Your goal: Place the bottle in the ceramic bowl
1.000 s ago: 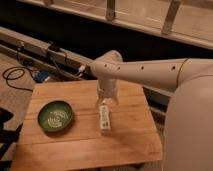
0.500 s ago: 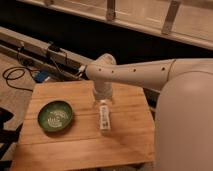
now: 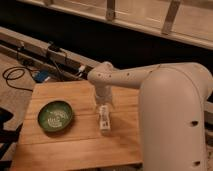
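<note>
The small white bottle (image 3: 104, 119) lies on its side on the wooden table (image 3: 75, 145), near the middle. The round green ceramic bowl (image 3: 55, 116) with a whitish speckled centre sits on the table to the bottle's left, apart from it. My gripper (image 3: 103, 106) hangs from the white arm (image 3: 130, 77) directly over the bottle's far end, still a little way above it.
The arm's large white body (image 3: 175, 120) fills the right side and covers the table's right edge. Black cables (image 3: 15, 75) and a rail run along the floor behind the table at left. A dark wall with a railing stands behind.
The arm has moved lower, bringing the gripper down closer above the far end of the bottle. The bottle and bowl have not moved.
</note>
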`<state>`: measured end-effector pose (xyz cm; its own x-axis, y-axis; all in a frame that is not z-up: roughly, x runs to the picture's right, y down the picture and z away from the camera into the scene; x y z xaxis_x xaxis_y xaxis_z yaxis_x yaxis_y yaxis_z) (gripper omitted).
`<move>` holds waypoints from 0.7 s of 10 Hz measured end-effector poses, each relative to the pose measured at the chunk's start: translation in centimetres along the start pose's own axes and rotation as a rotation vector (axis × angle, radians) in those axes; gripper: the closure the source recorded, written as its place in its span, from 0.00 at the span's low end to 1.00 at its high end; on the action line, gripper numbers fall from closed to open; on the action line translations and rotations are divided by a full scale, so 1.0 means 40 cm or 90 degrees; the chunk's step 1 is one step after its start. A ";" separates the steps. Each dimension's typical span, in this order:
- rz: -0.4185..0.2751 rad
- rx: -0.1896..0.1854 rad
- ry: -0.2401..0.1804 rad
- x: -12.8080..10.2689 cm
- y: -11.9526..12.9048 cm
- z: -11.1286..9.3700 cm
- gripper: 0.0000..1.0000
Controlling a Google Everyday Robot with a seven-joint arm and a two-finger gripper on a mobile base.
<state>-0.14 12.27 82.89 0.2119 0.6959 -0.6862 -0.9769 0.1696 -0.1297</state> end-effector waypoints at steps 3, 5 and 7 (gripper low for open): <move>0.023 -0.021 0.035 0.010 -0.016 0.074 0.35; 0.042 -0.042 0.053 0.018 -0.032 0.110 0.35; 0.044 -0.061 0.074 0.021 -0.023 0.144 0.35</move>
<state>1.08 16.73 86.57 0.1457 0.6171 -0.7733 -0.9882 0.0539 -0.1432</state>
